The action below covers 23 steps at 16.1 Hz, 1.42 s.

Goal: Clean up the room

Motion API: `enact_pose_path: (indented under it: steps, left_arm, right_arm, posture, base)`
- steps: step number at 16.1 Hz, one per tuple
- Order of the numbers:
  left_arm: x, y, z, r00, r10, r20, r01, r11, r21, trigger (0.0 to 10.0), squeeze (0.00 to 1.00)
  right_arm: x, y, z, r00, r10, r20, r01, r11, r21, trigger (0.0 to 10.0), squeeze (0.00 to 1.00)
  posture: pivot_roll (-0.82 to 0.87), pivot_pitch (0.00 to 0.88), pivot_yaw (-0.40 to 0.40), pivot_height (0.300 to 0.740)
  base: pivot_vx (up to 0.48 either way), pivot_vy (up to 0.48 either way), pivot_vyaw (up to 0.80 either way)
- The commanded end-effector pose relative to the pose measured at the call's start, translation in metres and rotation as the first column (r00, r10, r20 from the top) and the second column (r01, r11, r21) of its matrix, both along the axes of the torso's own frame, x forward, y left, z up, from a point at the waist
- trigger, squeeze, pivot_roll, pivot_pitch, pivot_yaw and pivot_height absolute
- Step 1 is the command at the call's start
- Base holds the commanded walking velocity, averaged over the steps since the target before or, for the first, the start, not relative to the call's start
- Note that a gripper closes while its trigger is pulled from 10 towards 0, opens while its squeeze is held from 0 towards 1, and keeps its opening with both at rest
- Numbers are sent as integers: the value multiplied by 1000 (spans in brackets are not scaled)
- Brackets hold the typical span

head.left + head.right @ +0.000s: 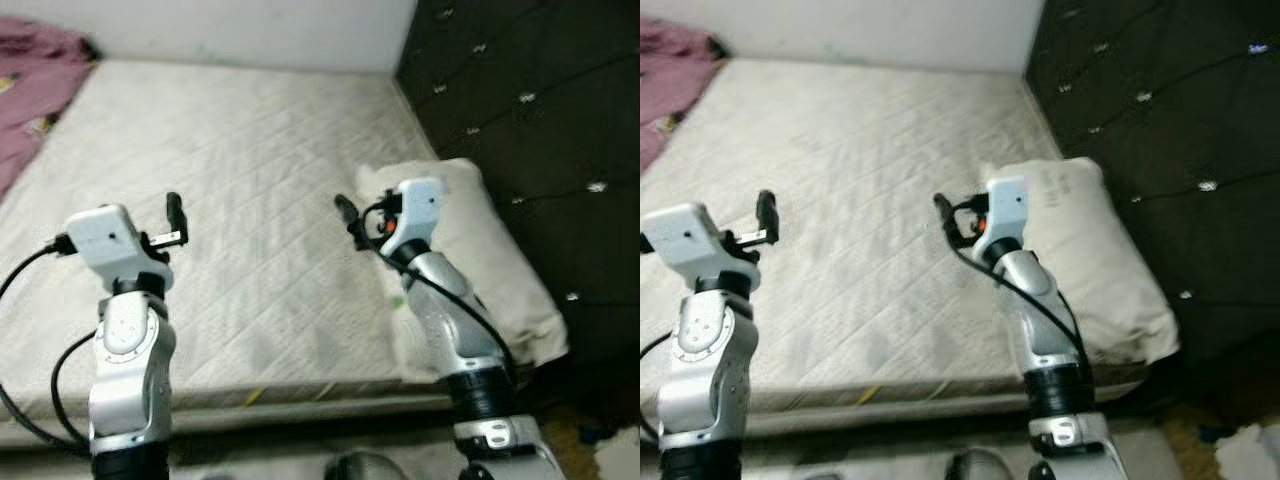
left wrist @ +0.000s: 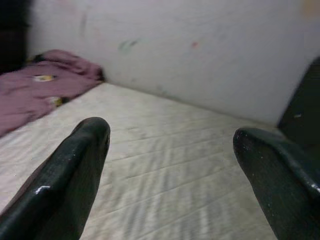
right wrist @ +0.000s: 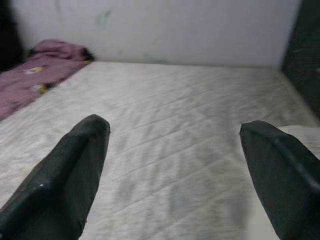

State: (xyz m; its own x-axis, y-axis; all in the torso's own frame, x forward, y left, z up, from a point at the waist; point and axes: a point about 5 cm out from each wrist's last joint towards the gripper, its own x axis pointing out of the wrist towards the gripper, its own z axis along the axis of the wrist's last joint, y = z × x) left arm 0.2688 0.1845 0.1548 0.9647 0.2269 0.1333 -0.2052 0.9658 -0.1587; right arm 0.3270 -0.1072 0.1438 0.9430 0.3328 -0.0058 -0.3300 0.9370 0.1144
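Observation:
A bare quilted mattress [image 1: 250, 150] lies before me. A pink blanket [image 1: 30, 70] is bunched at its far left corner, also seen in the left wrist view [image 2: 35, 90] and the right wrist view [image 3: 35, 75]. A cream pillow [image 1: 480, 260] rests along the right side by the headboard. My left gripper [image 2: 170, 145] is held over the near left part of the mattress, open and empty. Over the near middle, just left of the pillow, my right gripper [image 3: 175, 140] also stands open with nothing between its fingers.
A dark tufted headboard [image 1: 530, 110] runs along the right side. A white wall [image 1: 250, 30] closes the far end. Floor with a scrap of white and blue litter [image 1: 610, 450] shows at the lower right.

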Motion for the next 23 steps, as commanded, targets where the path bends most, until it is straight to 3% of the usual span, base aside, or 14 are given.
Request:
enact_pose_path:
  steps: [1, 7, 8, 12, 15, 19, 23]
  left_arm:
    - [1, -4, 1, 1000, 3, 2, -3, 1000, 2, 10000, 0]
    - [1, -6, -2, 1000, 3, -15, -4, 999, -34, 10000, 0]
    - [1, -6, -2, 1000, -4, -10, 3, 999, -47, 10000, 0]
    - [1, -8, -2, 1000, -13, -6, 12, 998, -68, 10000, 0]
    - [0, -7, -3, 1000, -6, -16, 5, 997, -71, 10000, 0]
    - [0, -6, -4, 1000, -6, -19, 5, 998, -69, 10000, 0]
    - [0, -6, -4, 1000, -8, -22, 6, 998, -68, 10000, 0]
  right_arm:
    - [1, -7, 0, 999, -33, 1, 33, 999, -12, 10000, 0]
    - [6, -16, -7, 994, -105, -34, 103, 993, -61, 10000, 0]
    - [5, -13, -6, 997, -75, -28, 74, 997, -29, 10000, 0]
    - [5, -12, -11, 995, -75, -66, 69, 994, -87, 10000, 0]
    - [2, -9, -8, 998, -30, -55, 28, 999, -39, 10000, 0]
    - [2, -8, -9, 997, -19, -72, 16, 999, -35, 10000, 0]
    - [1, -7, -9, 998, 2, -68, -5, 999, -40, 10000, 0]
  posture:
    - [-30, 0, -67, 740]
    - [-31, 0, -68, 740]
    - [-33, 0, -68, 740]
    - [-37, 0, -72, 740]
    - [-36, 0, -73, 740]
    - [-36, 0, -73, 740]
    - [-37, 0, -75, 740]
  base:
    - [0, 0, 0]
    - [0, 201, 0]
    - [0, 480, 0]
    - [0, 477, 0]
    - [0, 476, 0]
    - [0, 476, -573]
    - [0, 476, 0]
